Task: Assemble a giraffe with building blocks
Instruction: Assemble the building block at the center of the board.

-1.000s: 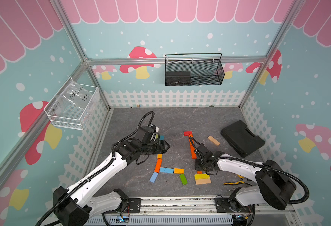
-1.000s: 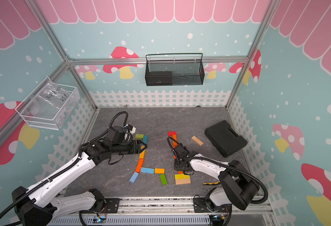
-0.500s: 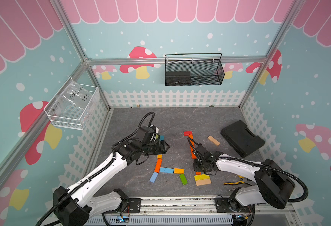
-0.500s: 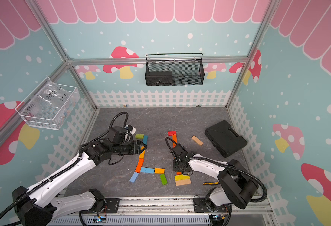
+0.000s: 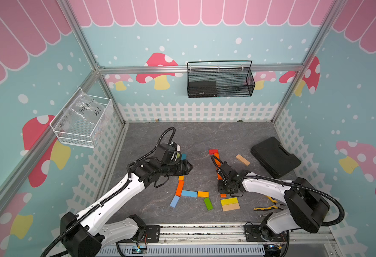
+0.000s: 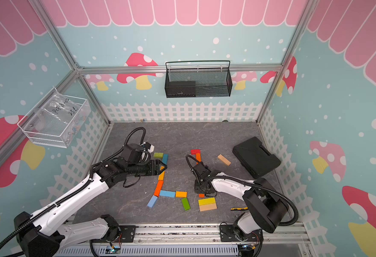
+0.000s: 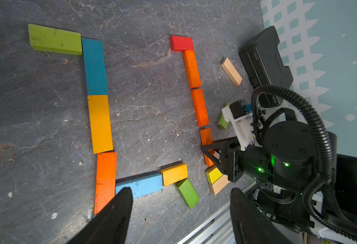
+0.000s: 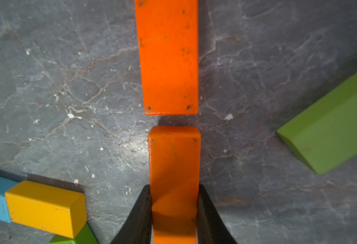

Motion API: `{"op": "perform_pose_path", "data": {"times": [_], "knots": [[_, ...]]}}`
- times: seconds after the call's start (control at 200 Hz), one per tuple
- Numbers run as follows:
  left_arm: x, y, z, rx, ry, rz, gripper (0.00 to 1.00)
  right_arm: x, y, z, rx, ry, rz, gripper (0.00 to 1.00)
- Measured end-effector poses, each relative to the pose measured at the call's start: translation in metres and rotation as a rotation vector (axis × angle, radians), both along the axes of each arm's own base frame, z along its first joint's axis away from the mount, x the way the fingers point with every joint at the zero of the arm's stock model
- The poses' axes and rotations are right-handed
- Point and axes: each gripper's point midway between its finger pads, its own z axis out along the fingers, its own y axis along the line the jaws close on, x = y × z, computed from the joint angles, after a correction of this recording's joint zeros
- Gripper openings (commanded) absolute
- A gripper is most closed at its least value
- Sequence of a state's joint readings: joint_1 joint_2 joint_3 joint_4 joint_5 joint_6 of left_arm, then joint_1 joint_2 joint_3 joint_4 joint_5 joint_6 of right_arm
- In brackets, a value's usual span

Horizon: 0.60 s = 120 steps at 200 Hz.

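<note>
Right claw: narrow, its fingers pressed on the two long sides of an orange block. That block rests on the worktop. Left claw: wide, nothing between its fingers, hanging over the other row of blocks.

Clock set on the top views, 12 at the back fence.
- Black case lies at 2 o'clock from the right claw, well apart.
- Loose tan block lies at 1, between claw and case.
- Yellow-handled pliers lie at 4, near the right arm.
- Yellow block sits just beside the claw at 6, touching a paired tan block.

The held block points toward 12, out from the fingertips. A second orange block lies ahead of it in line, with a thin strip of bare worktop between their ends. Beyond comes a third orange block, then a red block at the far end.

Both wrist views show the grip and the gap. Both wrist views show a green block on the 3 o'clock side of the row; in both top views the right arm covers it. The left wrist view shows most of the left row, from lime block through blue and amber blocks to orange block.
</note>
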<state>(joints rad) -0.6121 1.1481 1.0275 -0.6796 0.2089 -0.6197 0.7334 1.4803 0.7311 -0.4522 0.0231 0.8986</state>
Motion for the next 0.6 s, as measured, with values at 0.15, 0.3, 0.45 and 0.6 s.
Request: {"op": "perform_pose_path", "data": {"times": [0.15,0.3,0.45,0.6], "knots": [[0.0017,0.002,0.0,0.001,-0.001,0.006,0.76,0.0022,0.0024,0.0001,0.007,-0.005,0.001,0.28],[0.0019,0.0022,-0.0002,0.002,-0.001,0.007,0.76,0.0042,0.0042,-0.0002,0.006,-0.004,0.001,0.3],[0.0025,0.0034,-0.001,0.003,0.001,0.011,0.76,0.005,0.0047,-0.0001,0.005,-0.005,0.0,0.3],[0.0027,0.005,-0.003,0.006,0.005,0.015,0.76,0.0052,0.0042,-0.0001,0.002,-0.007,-0.001,0.3]]}}
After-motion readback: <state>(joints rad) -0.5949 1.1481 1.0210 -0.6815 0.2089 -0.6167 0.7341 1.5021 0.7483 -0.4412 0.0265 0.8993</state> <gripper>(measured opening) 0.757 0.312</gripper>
